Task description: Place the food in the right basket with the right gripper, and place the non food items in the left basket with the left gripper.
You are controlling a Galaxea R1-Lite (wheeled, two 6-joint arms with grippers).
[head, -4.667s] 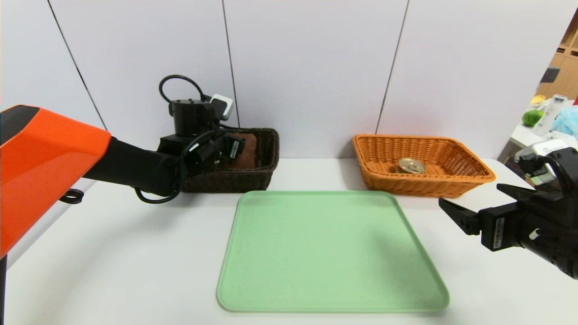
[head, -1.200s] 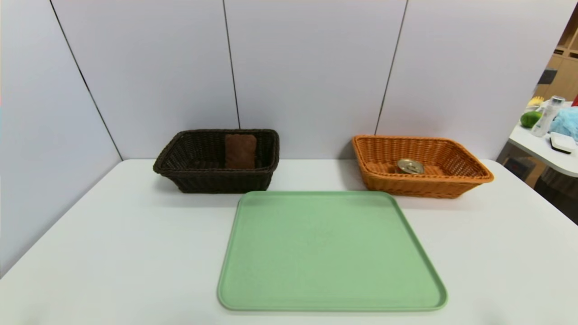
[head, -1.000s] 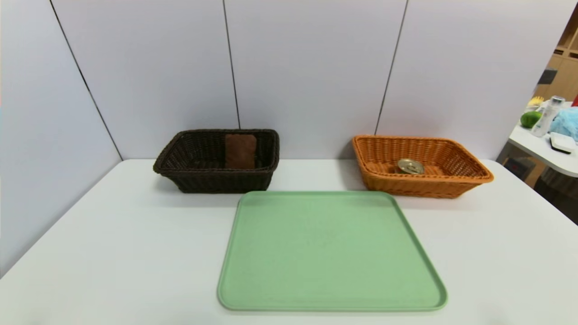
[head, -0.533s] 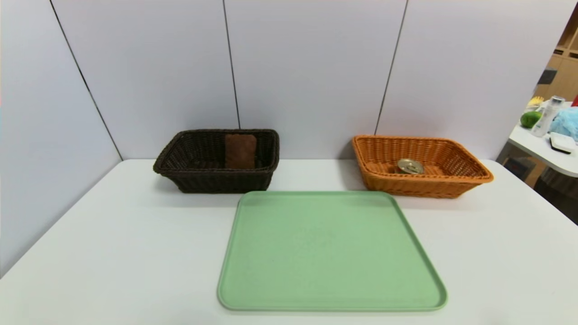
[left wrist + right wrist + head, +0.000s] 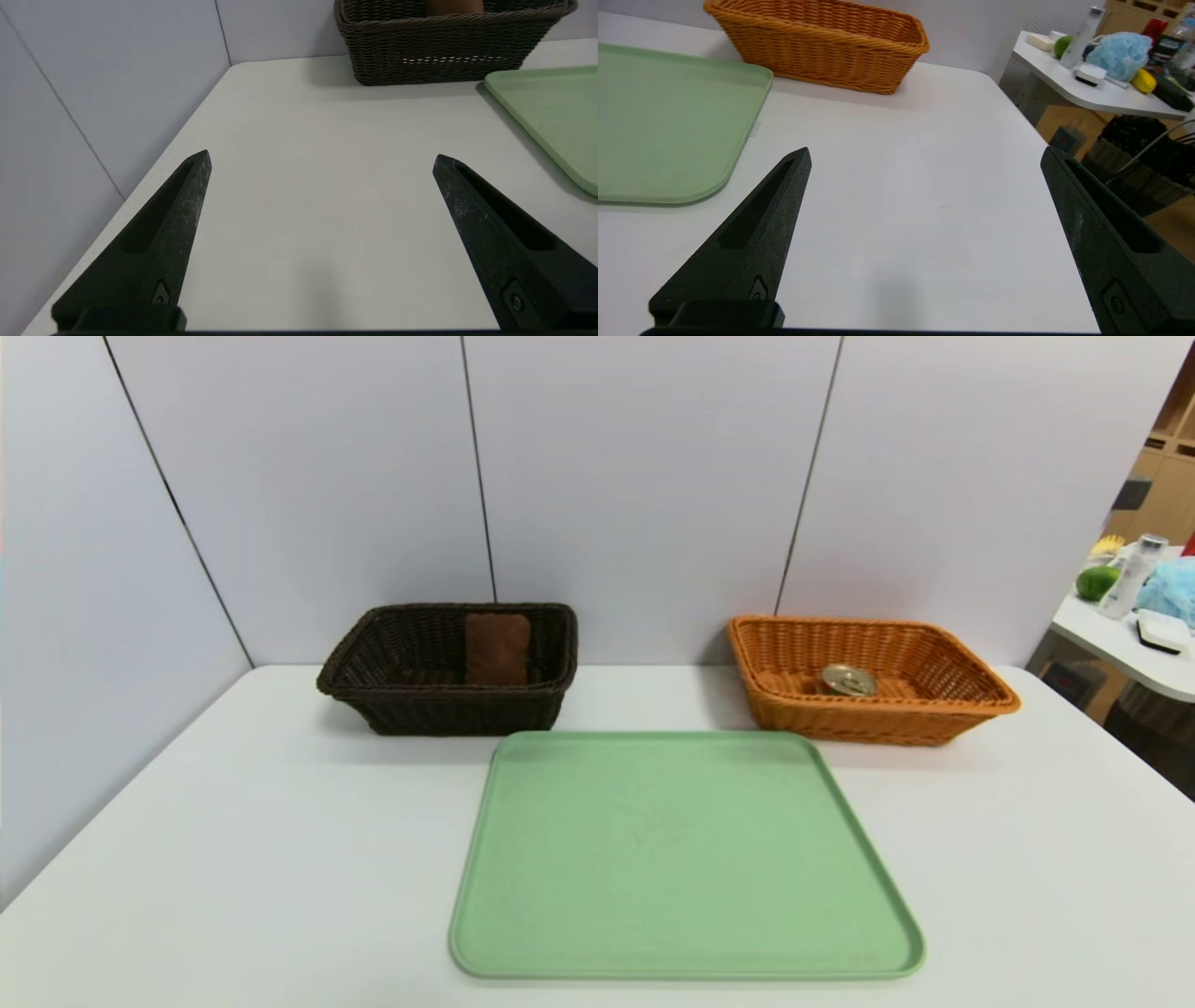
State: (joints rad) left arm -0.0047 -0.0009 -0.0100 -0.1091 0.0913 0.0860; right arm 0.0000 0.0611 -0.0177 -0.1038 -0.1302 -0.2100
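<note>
Released, fingers spread wide and gripping nothing, at the left gripper (image 5: 322,154), above the white table (image 5: 233,840). Likewise released and wide apart at the right gripper (image 5: 927,149), over the table's other side. Ahead of the left gripper, can see the dark brown wicker basket (image 5: 457,709) with the folded brown cloth (image 5: 498,649) inside, probably leaning on its back wall, though partly hidden. Ahead of the right gripper, can see the orange wicker basket (image 5: 878,723) holding the round tin can (image 5: 850,680). Between both grippers and farther forward, can see the green tray (image 5: 686,859), lying flat.
</note>
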